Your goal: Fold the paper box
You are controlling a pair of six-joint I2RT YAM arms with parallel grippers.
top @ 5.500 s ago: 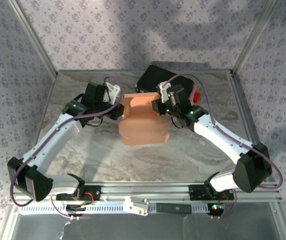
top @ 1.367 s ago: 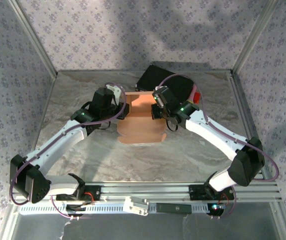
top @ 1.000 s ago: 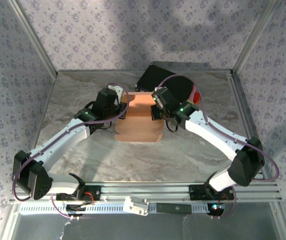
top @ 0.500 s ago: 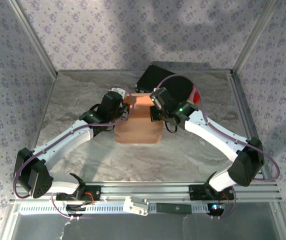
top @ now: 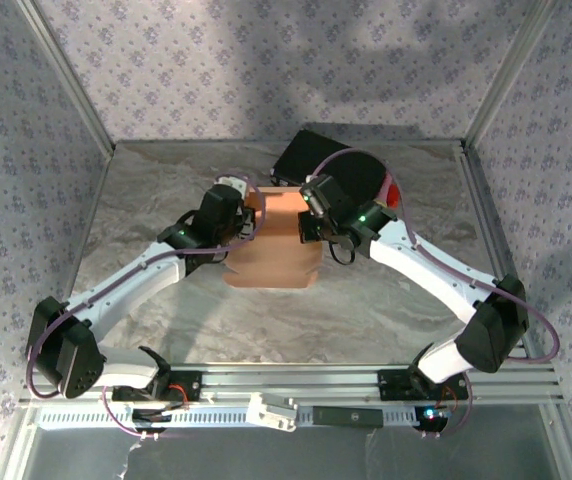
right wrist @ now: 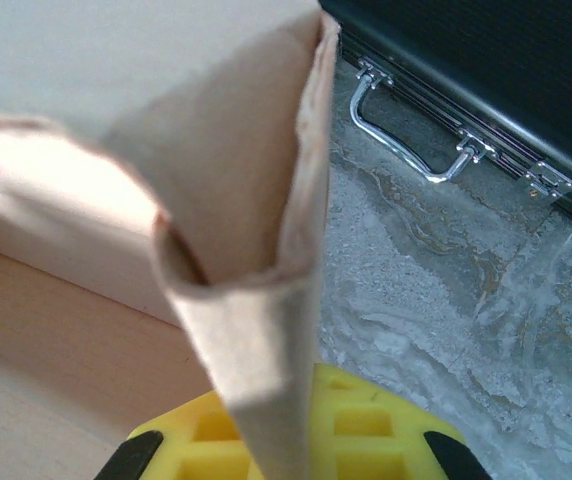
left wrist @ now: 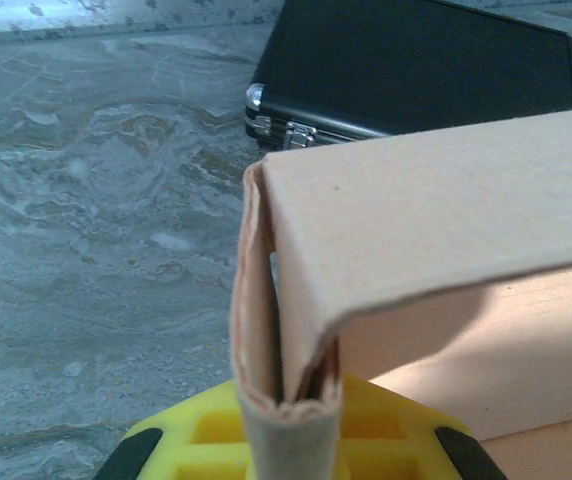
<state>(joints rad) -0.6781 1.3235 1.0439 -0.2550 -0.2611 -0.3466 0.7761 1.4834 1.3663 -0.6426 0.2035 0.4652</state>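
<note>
1. From above, the paper box (top: 274,248) is mid-frame, just below the black case (top: 318,160), with left jaws pinching its left wall and right jaws its right.
2. Wrist views alone show the doubled cardboard edges being pinched; the jaw tips are cut off at the bottom of the frame.

The top view looks down from high behind the near edge over the whole worktop (top: 146,180). Both wrist views sit close, facing the back, sharing the paper box (left wrist: 416,220) and black case (left wrist: 416,60).
</note>
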